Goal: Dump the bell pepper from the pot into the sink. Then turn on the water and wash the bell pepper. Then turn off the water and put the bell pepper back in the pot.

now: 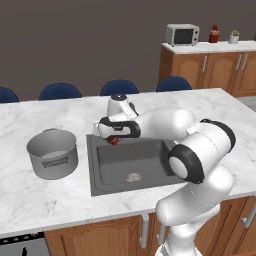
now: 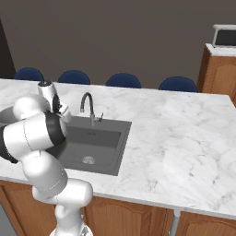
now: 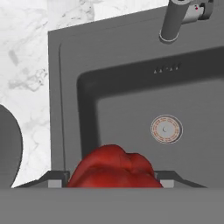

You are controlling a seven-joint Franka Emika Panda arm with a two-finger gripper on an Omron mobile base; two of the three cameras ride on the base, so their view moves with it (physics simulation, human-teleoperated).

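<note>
The red bell pepper [image 1: 114,141] hangs above the left rear part of the dark grey sink [image 1: 117,165], with my gripper [image 1: 113,138] shut on it. In the hand view the bell pepper [image 3: 113,167] fills the gap between the two fingertips of my gripper [image 3: 109,180], and the sink basin [image 3: 131,109] with its pale round drain [image 3: 166,129] lies below. The grey pot [image 1: 52,152] stands upright on the counter left of the sink, and its rim [image 3: 8,148] shows at the hand view's left edge. No water runs from the faucet [image 2: 87,107].
The white marble counter [image 1: 45,200] surrounds the sink [image 2: 99,138]. The faucet base [image 3: 175,22] stands behind the basin. Several blue chairs [image 1: 119,88] line the counter's far side. A microwave [image 1: 182,34] sits on a far wooden cabinet.
</note>
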